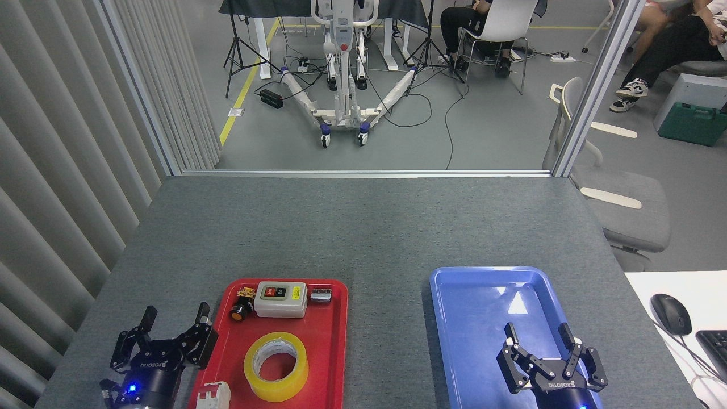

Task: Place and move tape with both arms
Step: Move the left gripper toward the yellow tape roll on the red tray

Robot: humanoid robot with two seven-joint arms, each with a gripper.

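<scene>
While both our pincers stand spread and empty, left pincer just beside the red tray, the tape lies flat to its right; right pincer hovers over the blue tray. Grasping seems next.

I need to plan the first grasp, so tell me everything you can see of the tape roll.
The tape is a wide roll of translucent yellow tape on a white core. It lies flat, hole up, in the near half of the red tray. Nothing touches it; the left gripper stands open beside the tray.
</scene>
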